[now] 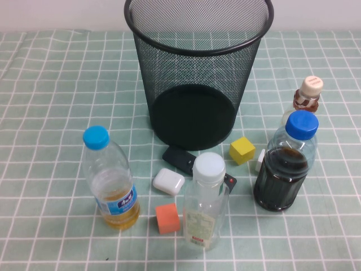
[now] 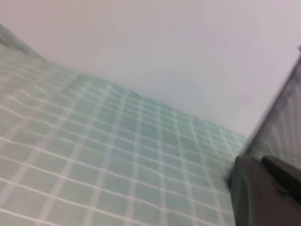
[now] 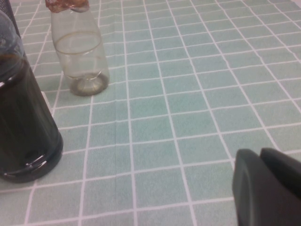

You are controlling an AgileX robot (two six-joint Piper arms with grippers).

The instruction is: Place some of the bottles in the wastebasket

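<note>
wastebasket [image 1: 197, 73]: black wire mesh, upright, far centre of the checked green cloth [image 1: 51, 113]; nothing visible inside but its dark base.
clear bottle [image 1: 206, 203]: tall, white cap, pale label, upright, near centre, well in front of the wastebasket.
small brownish bottle [image 1: 308, 95]: cream cap, upright, far right, just behind the dark-liquid bottle; right wrist view shows its clear lower body [image 3: 79, 49] standing on the cloth.
dark-liquid bottle [image 1: 285, 164]: blue cap, upright, right side, near the yellow cube.
yellow-liquid bottle [image 1: 110, 180]: blue cap, upright, near left, mostly empty.
yellow cube [image 1: 242, 149]: just right of the wastebasket base.
orange cube [image 1: 167, 218]: near, between yellow-liquid bottle and clear bottle.
white case [image 1: 168, 182]: small rounded, just beyond the orange cube.
black remote [image 1: 180, 158]: flat on the cloth, between wastebasket base and clear bottle, partly hidden by the bottle.
left gripper [image 2: 265, 190]: not in the high view; dark part shows in its wrist view, beside the wastebasket mesh; closed, empty.
right gripper [image 3: 268, 190]: not in the high view; dark part shows low over bare cloth, well apart from both right-side bottles; closed, holds nothing visible.
</note>
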